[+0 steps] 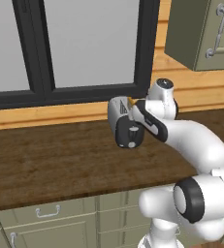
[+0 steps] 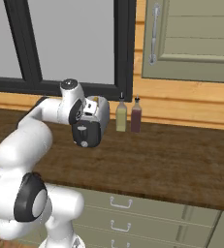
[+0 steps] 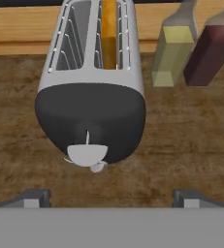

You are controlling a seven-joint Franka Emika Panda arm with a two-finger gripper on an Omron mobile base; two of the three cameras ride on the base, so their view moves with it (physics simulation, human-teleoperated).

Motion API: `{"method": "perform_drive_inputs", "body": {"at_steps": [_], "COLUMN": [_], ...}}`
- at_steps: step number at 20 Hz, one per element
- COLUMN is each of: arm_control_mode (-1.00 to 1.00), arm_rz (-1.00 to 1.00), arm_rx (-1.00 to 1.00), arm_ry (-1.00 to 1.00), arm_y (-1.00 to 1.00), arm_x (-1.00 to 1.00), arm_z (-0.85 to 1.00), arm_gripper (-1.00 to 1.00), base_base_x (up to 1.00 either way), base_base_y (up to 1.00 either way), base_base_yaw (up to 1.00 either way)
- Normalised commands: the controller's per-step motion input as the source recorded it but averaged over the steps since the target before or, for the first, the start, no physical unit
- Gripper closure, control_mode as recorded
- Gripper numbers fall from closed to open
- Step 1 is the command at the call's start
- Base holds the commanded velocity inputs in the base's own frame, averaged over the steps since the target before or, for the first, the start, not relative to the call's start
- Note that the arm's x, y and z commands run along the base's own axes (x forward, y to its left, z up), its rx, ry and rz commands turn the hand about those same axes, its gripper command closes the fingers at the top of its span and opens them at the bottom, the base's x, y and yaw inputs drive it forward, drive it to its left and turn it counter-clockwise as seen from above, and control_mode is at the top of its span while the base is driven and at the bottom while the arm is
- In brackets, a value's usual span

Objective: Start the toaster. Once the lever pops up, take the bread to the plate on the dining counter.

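Here, hand (image 3: 111,197) spread wide above toaster (image 3: 91,92), hand view reveals bread (image 3: 109,34) in its right slot, base views mostly hide it

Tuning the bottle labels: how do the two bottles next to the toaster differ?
Colour: the pale yellow-green glass bottle holds light contents, the dark maroon glass bottle deep red-brown ones. Position: the yellow-green one stands nearer the rounded silver-grey toaster, the maroon one beyond it on the far side. Shared: both upright on the brown wood-grain worktop against the wall, similar shape with narrow dark necks.
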Motion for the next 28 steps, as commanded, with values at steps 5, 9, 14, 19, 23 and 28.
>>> {"method": "perform_drive_inputs", "body": {"at_steps": [5, 9, 14, 19, 23, 28], "arm_control_mode": [-1.0, -1.0, -1.0, -1.0, -1.0, -1.0], "arm_rz": [0.0, 0.0, 0.0, 0.0, 0.0, 0.0], "arm_rx": [0.0, 0.0, 0.0, 0.0, 0.0, 0.0], "arm_ry": [0.0, 0.0, 0.0, 0.0, 0.0, 0.0], "arm_y": [-0.1, 0.0, -0.08, -0.12, -0.02, 0.0], "arm_x": [0.25, 0.28, 0.21, 0.14, 0.03, 0.0], "arm_z": [-0.13, 0.0, -0.11, -0.25, -0.31, -0.24], "arm_gripper": [-1.0, -1.0, -1.0, -1.0, -1.0, -1.0], "base_base_x": [0.0, 0.0, 0.0, 0.0, 0.0, 0.0], "base_base_y": [0.0, 0.0, 0.0, 0.0, 0.0, 0.0], "base_base_yaw": [0.0, 0.0, 0.0, 0.0, 0.0, 0.0]}}
